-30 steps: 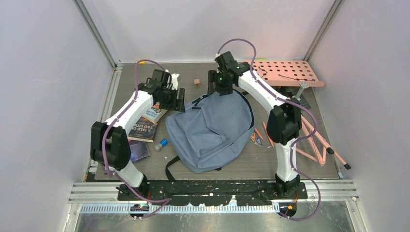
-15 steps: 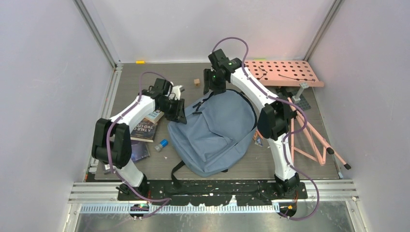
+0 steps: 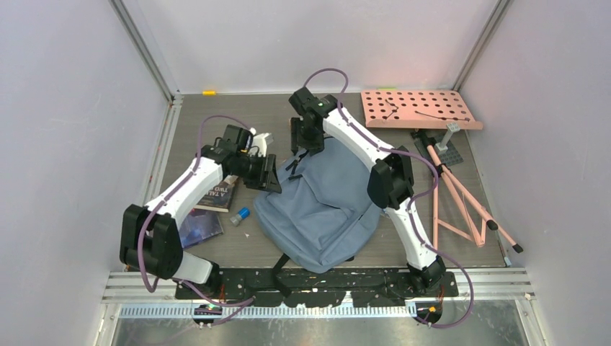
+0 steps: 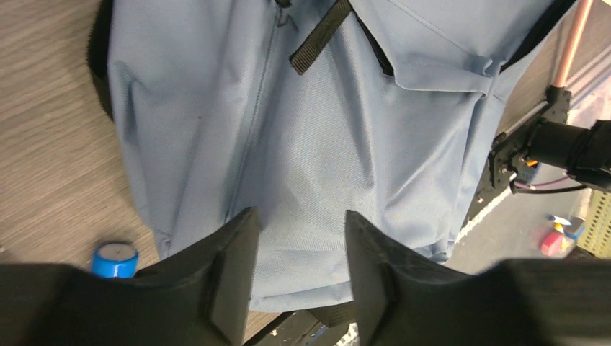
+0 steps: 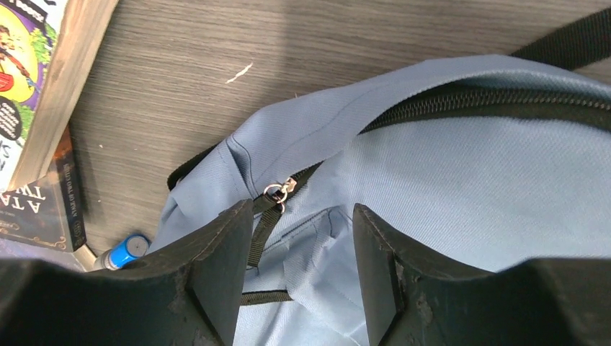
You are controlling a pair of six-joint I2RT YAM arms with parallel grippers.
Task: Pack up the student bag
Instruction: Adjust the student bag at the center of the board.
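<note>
The student bag is a grey-blue backpack lying flat mid-table, top end pointing away from the arm bases. My left gripper sits at its left edge. In the left wrist view the left gripper is open, creased bag fabric just below the jaws. My right gripper hangs over the bag's top end. In the right wrist view the right gripper is open above the bag, whose metal zipper pull lies by the left fingertip. The main zipper looks shut.
Books lie left of the bag, one also showing at the edge of the right wrist view. A blue-capped tube lies beside them. A pink pegboard and a pink folding stand occupy the right side.
The right gripper has swung left along the bag's top end. The left gripper has moved right and nearer, onto the bag's left edge. The bag has turned and slid toward the near right.
</note>
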